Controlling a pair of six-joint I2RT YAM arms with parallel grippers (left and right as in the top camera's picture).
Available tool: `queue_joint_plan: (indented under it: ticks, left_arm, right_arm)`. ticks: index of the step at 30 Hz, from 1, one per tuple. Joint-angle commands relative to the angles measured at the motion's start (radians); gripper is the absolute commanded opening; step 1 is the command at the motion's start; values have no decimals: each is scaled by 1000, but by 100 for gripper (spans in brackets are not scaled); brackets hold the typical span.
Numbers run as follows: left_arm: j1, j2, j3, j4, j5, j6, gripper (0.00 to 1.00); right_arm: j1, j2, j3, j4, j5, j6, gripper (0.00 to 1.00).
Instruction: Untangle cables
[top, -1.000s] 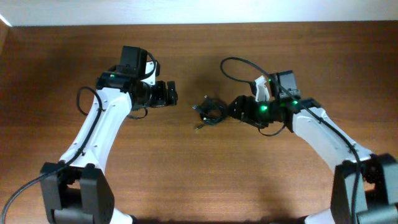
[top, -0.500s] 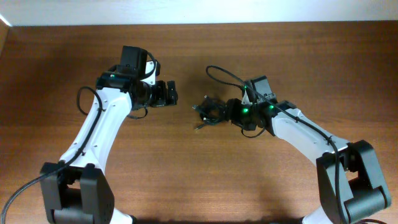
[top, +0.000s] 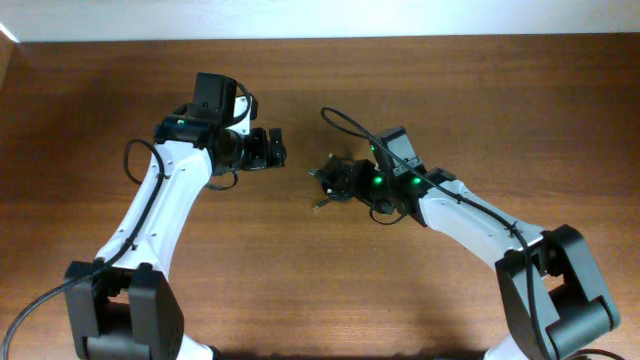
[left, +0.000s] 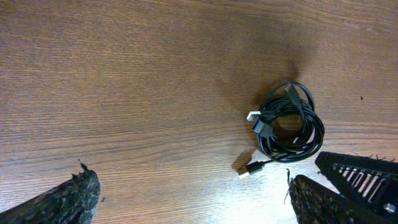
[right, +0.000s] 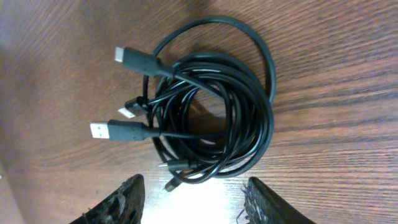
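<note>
The cables (top: 335, 180) lie as one bundle of thin black cords in loose loops on the wooden table (top: 300, 290). Silvery USB plugs (right: 99, 129) stick out at the left of the bundle (right: 211, 112). My right gripper (right: 194, 205) stands open just short of the coil. Nothing is between its fingertips, and one cord end lies close ahead of them. In the overhead view the right gripper (top: 352, 180) sits at the bundle's right edge. My left gripper (top: 275, 150) hovers wide open to the left of the cables (left: 291, 121), apart from them, with bare wood between its fingers (left: 62, 202).
A thicker black cable (top: 345, 122) arcs up from the right arm behind the bundle. One plug end (left: 244, 171) trails off the coil towards the left gripper. The right gripper's ribbed black finger (left: 367, 174) shows in the left wrist view.
My right arm has moved left, from a short way off up to the bundle's edge, and its jaws have narrowed. The left arm and the cables have not moved.
</note>
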Motion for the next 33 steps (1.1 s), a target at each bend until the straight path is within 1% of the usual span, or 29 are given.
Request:
queue_joint_plan:
  ticks: [1,3,5,12,18,24,28,31,33]
  left_arm:
    - [1,1,15,2,7,-6,99]
    - [2,1,15,2,7,-6,99]
    - [2,1,15,2,7,-6,99]
    - [2,1,15,2,-4,-6,99]
    - [2,1,15,2,-8,-6,99]
    - [1,1,15,2,-8,-6,99]
    - [2,1,15,2,-8,-6,99]
    - [2,1,15,3,-8,-6,99]
    - [2,1,15,2,-8,-6,99]
  right_arm:
    - [10,35,10,4,46,16,53]
    - [10,56,10,16,46,37,56]
    - [10,70,10,44,47,36,55]
    - [9,71,10,85,56,34,43]
    - [9,71,9,46,123,32,43]
    - [10,96,10,71,128,33,43]
    - [10,98,10,77,117,32,35]
    - [10,97,10,74,85,32,16]
    - [9,95,12,74,51,24,7]
